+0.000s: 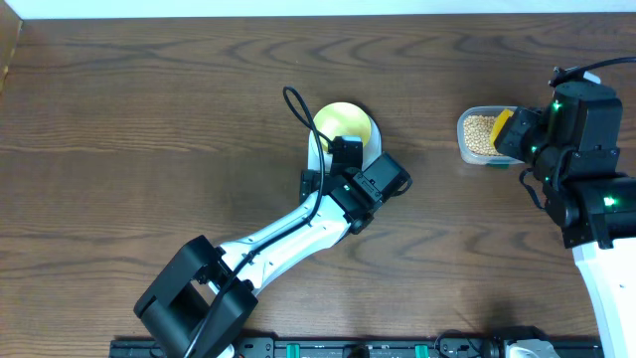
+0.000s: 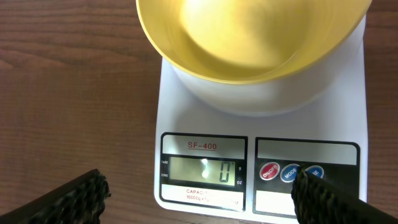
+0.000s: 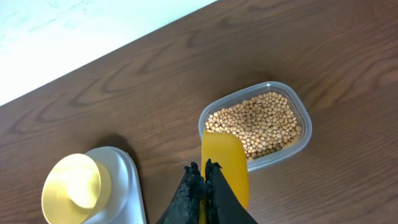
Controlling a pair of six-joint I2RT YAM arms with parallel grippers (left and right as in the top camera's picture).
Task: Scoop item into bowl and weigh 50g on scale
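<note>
The pale yellow-green bowl (image 1: 343, 122) stands empty on the white scale (image 1: 316, 159); both also show in the left wrist view, the bowl (image 2: 249, 37) above the scale (image 2: 205, 124), whose display reads 0. My left gripper (image 2: 202, 196) is open, its fingers straddling the scale's front edge, one finger by the red and blue buttons. The tan beans (image 3: 255, 121) fill a clear tub (image 3: 303, 134). My right gripper (image 3: 204, 177) is shut on the handle of the yellow scoop (image 3: 225, 165), whose blade sits over the tub's near edge. The bowl (image 3: 71, 186) shows at lower left there.
The clear tub (image 1: 467, 149) stands to the right of the scale on the dark wooden table (image 1: 149, 119). The left arm (image 1: 288, 234) stretches from the front edge to the scale. A white wall strip (image 3: 62, 31) runs along the table's far edge.
</note>
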